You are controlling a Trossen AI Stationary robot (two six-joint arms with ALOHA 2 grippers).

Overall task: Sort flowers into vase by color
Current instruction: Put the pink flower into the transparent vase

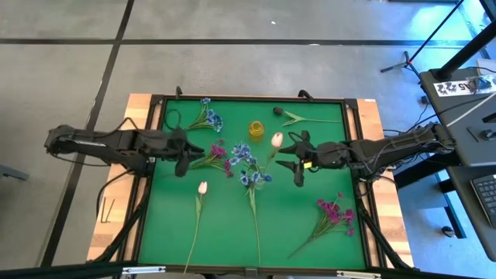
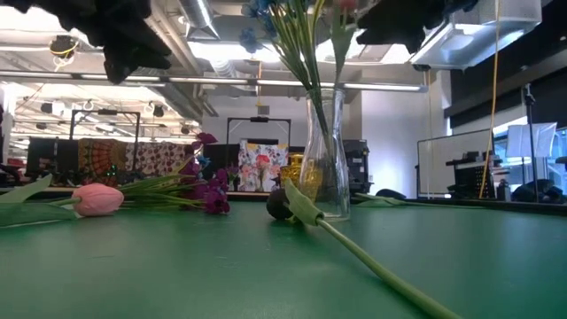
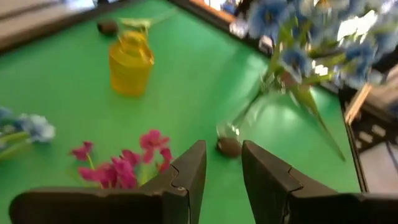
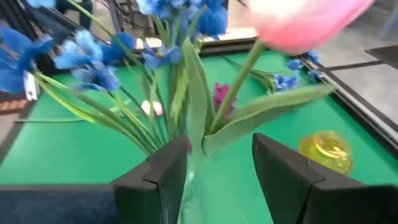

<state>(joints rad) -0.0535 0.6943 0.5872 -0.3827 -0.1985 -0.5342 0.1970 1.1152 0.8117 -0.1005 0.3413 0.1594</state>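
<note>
Right tool (image 4: 214,171), fingers parted, frames a pink tulip (image 4: 305,25) standing among blue flowers (image 1: 246,159) in the glass vase (image 2: 324,155) mid-surface. Left tool (image 1: 184,153), partly open and empty, hovers above magenta flowers (image 1: 218,157).

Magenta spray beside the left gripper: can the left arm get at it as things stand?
Probably yes. The left gripper, jaws apart and empty, hangs right beside the magenta spray, with bare green mat between; the glass vase stands farther off.

A lab or workshop hall: exposed ceiling pipes (image 2: 266,80), concrete floor (image 1: 232,70), equipment stands (image 1: 403,62).
</note>
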